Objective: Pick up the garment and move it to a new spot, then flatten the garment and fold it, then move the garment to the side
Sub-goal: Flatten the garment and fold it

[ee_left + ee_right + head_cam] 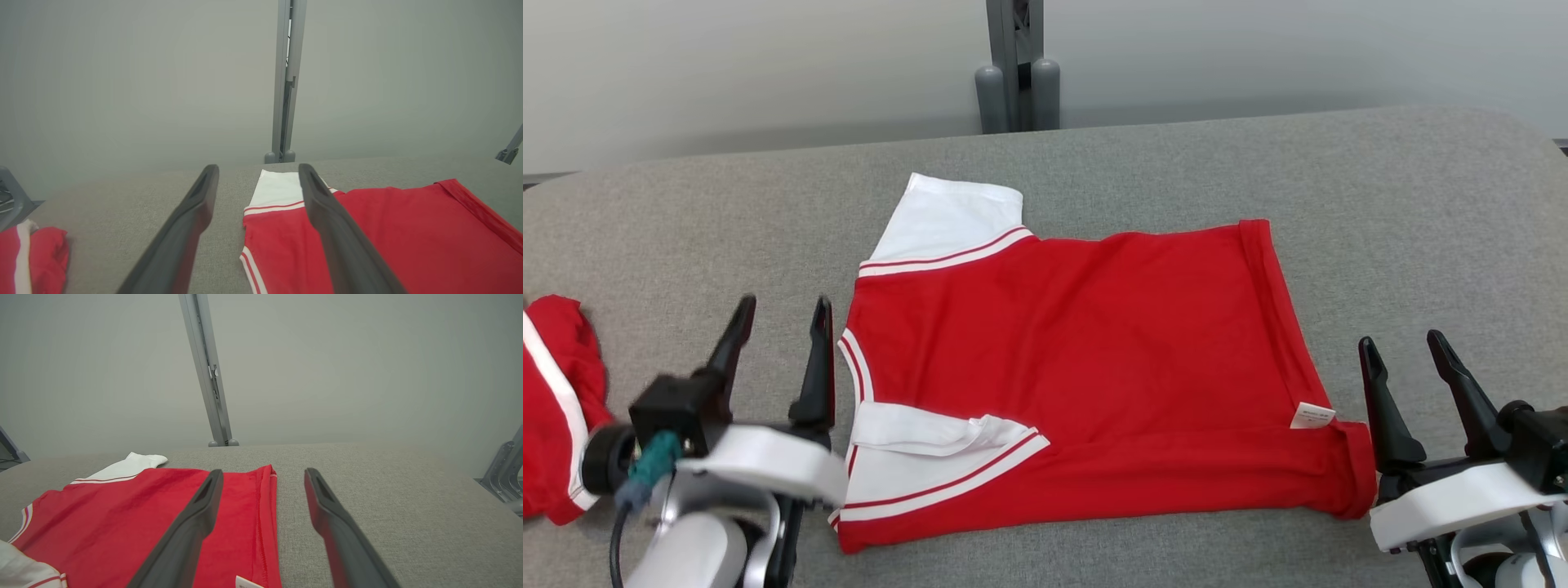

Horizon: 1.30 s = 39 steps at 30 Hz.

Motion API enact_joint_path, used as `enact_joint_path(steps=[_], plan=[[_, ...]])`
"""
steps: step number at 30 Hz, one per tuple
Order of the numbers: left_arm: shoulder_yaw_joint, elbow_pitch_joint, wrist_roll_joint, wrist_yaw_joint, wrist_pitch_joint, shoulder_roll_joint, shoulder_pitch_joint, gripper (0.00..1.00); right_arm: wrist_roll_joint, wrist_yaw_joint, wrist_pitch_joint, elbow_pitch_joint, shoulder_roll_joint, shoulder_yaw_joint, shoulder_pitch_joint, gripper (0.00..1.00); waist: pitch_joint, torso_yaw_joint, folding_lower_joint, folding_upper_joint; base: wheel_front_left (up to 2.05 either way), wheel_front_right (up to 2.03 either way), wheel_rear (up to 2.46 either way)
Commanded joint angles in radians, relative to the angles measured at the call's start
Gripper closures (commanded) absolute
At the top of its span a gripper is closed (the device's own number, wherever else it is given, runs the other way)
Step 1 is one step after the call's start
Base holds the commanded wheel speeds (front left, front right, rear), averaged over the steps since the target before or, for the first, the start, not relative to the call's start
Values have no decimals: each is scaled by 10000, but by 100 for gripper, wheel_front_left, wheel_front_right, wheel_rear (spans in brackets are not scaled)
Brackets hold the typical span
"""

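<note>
Fingers of the left claw (784, 304) stand wide apart with nothing between them, and the right claw (1401, 341) is the same. The garment (1078, 367) lies spread on the grey counter (1421, 204) exactly between the two claws, and no claw touches it. Its long axis runs from one claw to the other. The shoulder end with the white sleeves is just beside the left claw, on its right side. The hem (1274, 286) is just beside the right claw, on its left side.

I judge each arm is nearer to one short end, so a fold needs both: the left claw takes the sleeve end and the right claw takes the hem corner. The near sleeve (931, 457) is turned over onto the red body close to the left claw. The far sleeve (952, 216) points away, beyond the left claw's fingertips.

A small white label (1312, 416) sits at the hem corner, close to the left of the right claw. Something is printed on it, but it is too small for me to read. I see no other brand or writing. A second red cloth (556, 408) lies apart, to the left of the left claw
</note>
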<state>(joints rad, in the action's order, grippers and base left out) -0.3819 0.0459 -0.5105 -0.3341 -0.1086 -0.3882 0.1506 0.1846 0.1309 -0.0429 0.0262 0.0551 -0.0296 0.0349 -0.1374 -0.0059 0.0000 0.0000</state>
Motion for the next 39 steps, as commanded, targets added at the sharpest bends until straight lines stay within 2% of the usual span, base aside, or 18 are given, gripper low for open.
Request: enact_joint_path(steps=[1,4,8,9,10,13,20,25,30,39], plan=[[2,-55,53,100,25,-17,388,0,35,-3,48,50,1,-51,47,0,-65,28,0,0,0,0,0],[-43,-387,-230,429,312,181,1231,0,24,-3,50,74,-3,-40,158,0,-260,50,0,0,0,0,0],[-205,-1554,-597,1142,813,461,2829,0,49,-3,32,73,-10,114,264,0,-538,-8,0,0,0,0,0],[-273,-1962,-686,1332,931,550,3227,0,59,-3,35,53,-10,179,336,0,-623,-66,0,0,0,0,0],[-441,-2876,-789,1758,1191,765,4106,0,82,-3,-11,6,-8,286,467,0,-790,-191,0,0,0,0,0],[-626,-4336,-906,2325,1522,1000,5300,0,143,-3,-80,-98,-10,510,628,0,-1090,-466,0,0,0,0,0],[-689,-7611,-1088,3268,1959,1102,7468,0,370,-3,-375,-388,-16,1060,1103,0,-1987,-1441,0,0,0,0,0],[-694,-9413,-1046,3734,2181,828,8651,0,567,-3,-655,-602,-25,1417,1507,0,-2778,-2160,0,0,0,0,0],[-820,-10742,-920,4019,2330,511,9444,0,833,-3,-963,-780,-24,1727,1847,0,-3423,-2669,0,0,0,0,0],[-910,-12071,-920,4105,2307,420,9942,0,901,-3,-1236,-1057,-25,1787,2161,0,-3796,-2805,0,0,0,0,0]])
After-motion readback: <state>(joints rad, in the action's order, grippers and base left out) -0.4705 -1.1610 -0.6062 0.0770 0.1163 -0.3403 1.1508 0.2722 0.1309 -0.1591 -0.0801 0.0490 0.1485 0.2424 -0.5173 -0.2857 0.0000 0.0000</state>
